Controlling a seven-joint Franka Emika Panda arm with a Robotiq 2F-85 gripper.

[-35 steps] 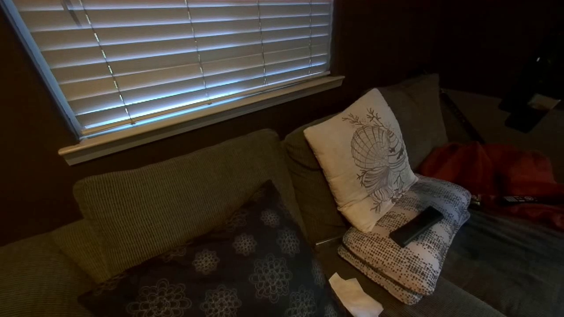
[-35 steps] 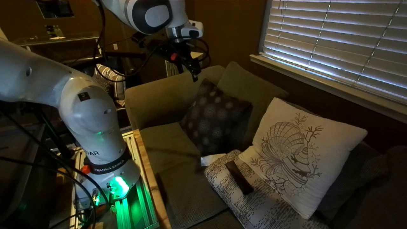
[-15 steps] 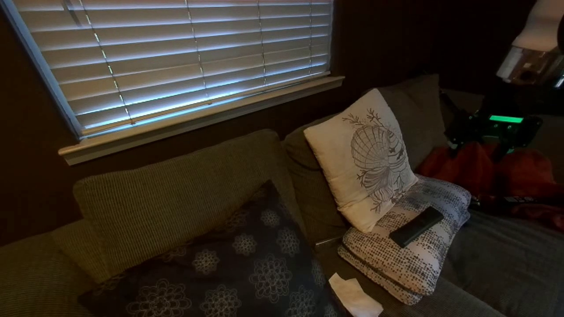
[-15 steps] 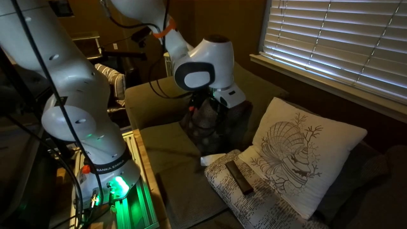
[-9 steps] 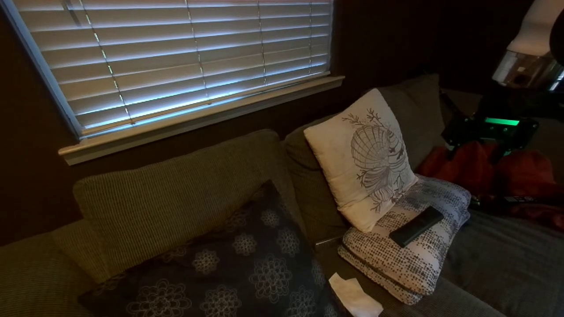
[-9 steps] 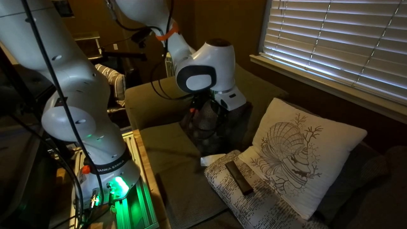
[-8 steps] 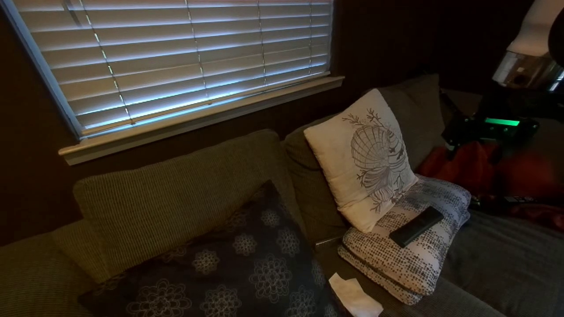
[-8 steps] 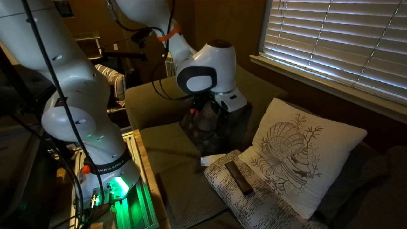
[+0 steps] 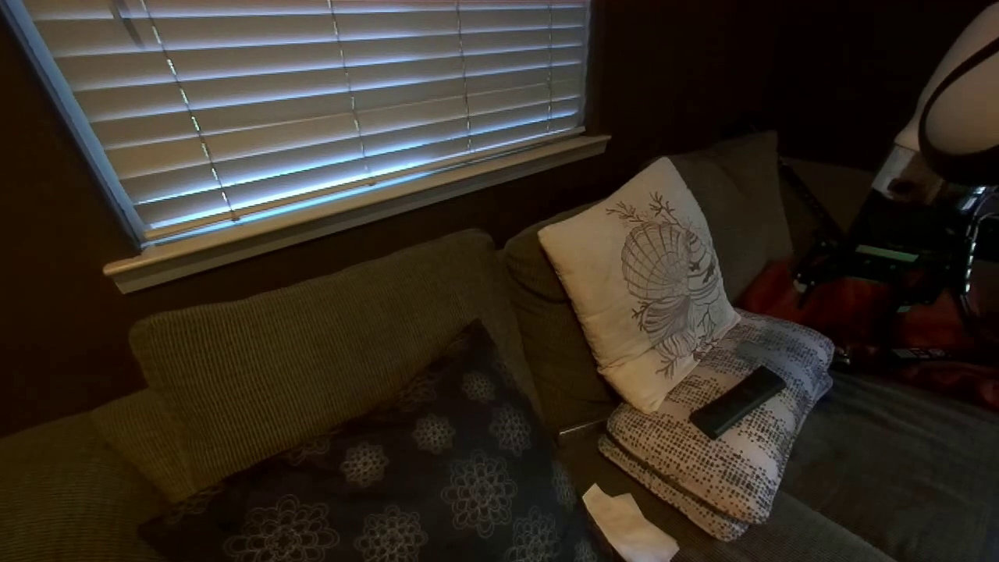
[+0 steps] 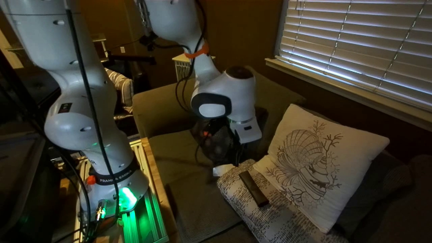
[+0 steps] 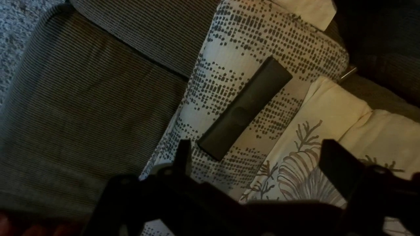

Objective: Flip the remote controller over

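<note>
The remote controller is a slim black bar lying flat on a dotted cushion, in both exterior views (image 9: 737,401) (image 10: 253,188). In the wrist view the remote controller (image 11: 244,109) lies diagonally, a plain dark face up with no buttons showing. My gripper (image 11: 256,144) is open and empty, its fingers wide apart. The remote's near end lies ahead of the gap, by the left finger (image 11: 182,155). In an exterior view the gripper (image 9: 851,300) hangs in the air beyond the cushion, apart from the remote. In the other angle it hangs below the wrist.
The dotted cushion (image 10: 233,189) lies on the sofa. A white shell-print pillow (image 9: 648,281) leans beside the remote. A dark flowered pillow (image 9: 437,468) and a white scrap (image 9: 628,523) are nearby. A red cloth (image 9: 769,297) lies behind the gripper. A window sill (image 10: 337,91) runs behind the sofa.
The arm has swung from high over the sofa's far end towards the cushions. In the last half second the wrist and gripper have moved lower. The remote controller has not moved.
</note>
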